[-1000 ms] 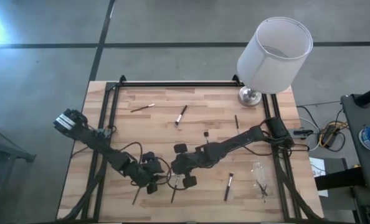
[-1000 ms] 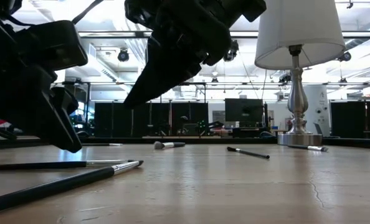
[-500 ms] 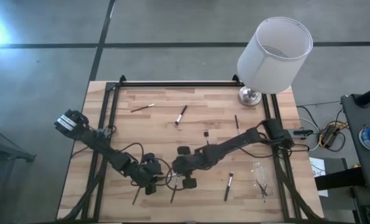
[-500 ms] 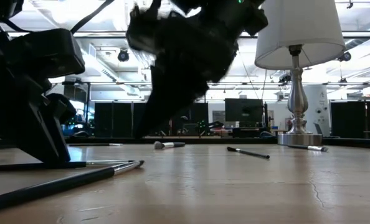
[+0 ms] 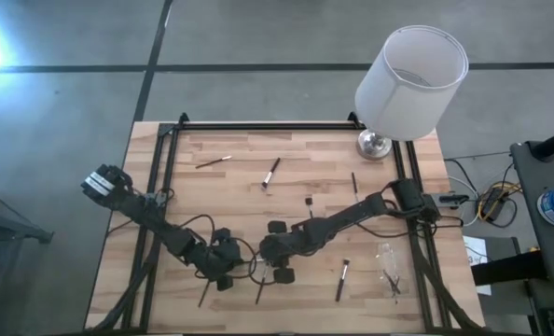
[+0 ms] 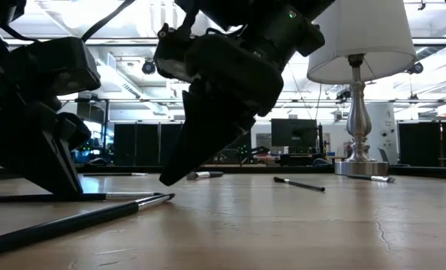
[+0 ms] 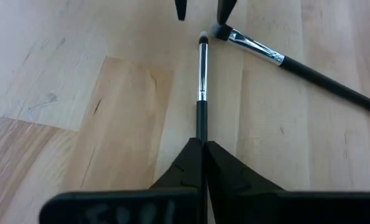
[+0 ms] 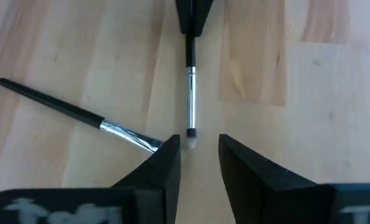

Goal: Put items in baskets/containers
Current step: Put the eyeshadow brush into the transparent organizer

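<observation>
A thin dark brush lies on the wood, and my left gripper is shut on its handle. Its small bristle tip sits between the fingers of my right gripper, which stands open just above the table; I see no touch. A second brush lies slantwise on the wood, its bristle end close to the first brush's tip. More brushes lie scattered farther back. The clear container rests near the table's right edge with something dark inside. My left gripper pinches the brush's dark handle between its two fingers, a little behind the metal collar. The fingers slant down from the table's left, roughly in line with the brush. The brush lies flat on the wood, with more handle trailing behind the fingers.
A lamp with a big white shade stands at the far right corner. Loose brushes lie at the far left, centre right and near right. A black frame rail runs along the far edge.
My right gripper has come down toward the table and rolled, so its fingertips now hang just above the wood at the brush tips. My left gripper's finger has settled onto the brush handle. The brushes lie where they were.
</observation>
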Controlling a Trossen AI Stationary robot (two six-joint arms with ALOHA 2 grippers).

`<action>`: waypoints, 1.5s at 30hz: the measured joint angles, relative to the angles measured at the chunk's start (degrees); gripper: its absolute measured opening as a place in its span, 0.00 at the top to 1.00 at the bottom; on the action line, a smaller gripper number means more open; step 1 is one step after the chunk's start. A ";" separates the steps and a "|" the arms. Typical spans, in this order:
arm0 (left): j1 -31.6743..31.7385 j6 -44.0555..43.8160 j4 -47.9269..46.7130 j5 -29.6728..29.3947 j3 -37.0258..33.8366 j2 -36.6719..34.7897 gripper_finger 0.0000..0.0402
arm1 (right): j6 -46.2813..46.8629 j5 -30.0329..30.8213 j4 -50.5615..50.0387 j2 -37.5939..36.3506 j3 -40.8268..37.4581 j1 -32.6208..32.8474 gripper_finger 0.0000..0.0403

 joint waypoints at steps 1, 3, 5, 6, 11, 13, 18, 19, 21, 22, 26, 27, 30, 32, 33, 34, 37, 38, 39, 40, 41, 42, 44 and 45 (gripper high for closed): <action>0.00 0.05 0.00 0.02 -0.02 0.00 0.98 | 0.38 -0.10 0.28 0.00 -0.24 -0.10 0.75; 0.00 0.06 -0.02 0.02 -0.02 0.00 0.99 | 0.91 -0.16 0.46 0.00 -0.31 -0.40 0.76; 0.00 0.06 -0.04 0.00 -0.02 0.00 0.99 | 0.99 -0.13 0.60 0.00 -0.41 -0.62 0.77; 0.00 0.06 -0.07 0.02 -0.02 0.00 0.99 | 1.00 -0.14 0.57 0.00 -0.44 -0.70 0.78; 0.00 0.09 -0.15 -0.68 -0.06 0.00 1.00 | 1.48 -1.70 1.26 0.00 -0.45 -0.76 0.82; 0.00 0.09 0.00 -0.88 -0.06 0.00 1.00 | 1.97 -1.69 1.25 0.00 -0.58 -0.78 0.83; 0.13 -0.40 -0.17 -3.23 -0.17 0.00 1.00 | 2.53 -1.02 1.62 0.00 -1.47 -1.09 0.84; 0.15 -0.40 -0.15 -3.30 -0.17 0.00 1.00 | 2.78 -0.95 1.87 0.00 -1.76 -1.28 0.84; 0.14 -0.42 -0.15 -3.39 -0.17 0.00 1.00 | 3.68 -0.76 2.05 0.00 -2.23 -1.68 0.83; 0.13 -0.44 -0.15 -3.39 -0.17 0.00 1.00 | 3.85 -0.79 2.23 0.00 -2.42 -1.86 0.82; 0.13 -0.48 -0.11 -3.54 -0.17 0.00 1.00 | 3.98 -1.15 4.04 0.02 -3.54 -2.26 0.81; 0.13 -0.50 -0.11 -3.57 -0.17 0.00 1.00 | 3.95 -1.03 4.22 0.02 -3.69 -2.25 0.81; 0.13 -0.59 -0.09 -3.64 -0.17 0.00 1.00 | 3.79 -1.55 4.81 0.00 -4.04 -2.27 0.84; 0.13 -0.59 -0.07 -3.65 -0.17 0.00 1.00 | 3.81 -2.53 5.15 0.02 -4.12 -2.37 0.85; 0.15 -0.60 -0.09 -3.63 -0.17 0.00 1.00 | 3.92 -2.55 5.13 0.01 -4.12 -2.38 0.86; 0.15 -0.62 -0.07 -3.63 -0.17 0.00 1.00 | 3.93 -2.50 5.11 0.02 -4.12 -2.36 0.86; 0.15 -0.77 -0.07 -3.63 -0.17 0.00 1.00 | 3.96 -2.53 5.10 0.01 -4.12 -2.36 0.86; 0.16 -0.79 -0.07 -3.63 -0.17 0.02 1.00 | 3.94 -2.53 5.04 -0.06 -4.12 -2.36 0.86; 0.17 -0.80 -0.07 -3.63 -0.17 0.01 1.00 | 3.92 -2.57 4.87 -0.13 -4.10 -2.35 0.85; 0.17 -0.85 -0.07 -3.63 -0.19 0.01 1.00 | 3.86 -2.69 4.66 -0.25 -4.06 -2.34 0.83; 0.17 -0.87 -0.06 -3.63 -0.20 0.02 1.00 | 3.82 -2.75 4.35 -0.45 -4.06 -2.32 0.82; 0.17 -0.88 -0.05 -3.63 -0.20 0.02 1.00 | 3.79 -2.77 3.98 -0.67 -4.06 -2.27 0.80; 0.17 -0.89 -0.04 -3.63 -0.20 0.02 1.00 | 3.78 -2.75 3.43 -1.31 -4.06 -2.24 0.77; 0.17 -0.89 -0.04 -3.63 -0.20 0.02 1.00 | 3.76 -2.75 3.19 -1.65 -4.06 -2.23 0.75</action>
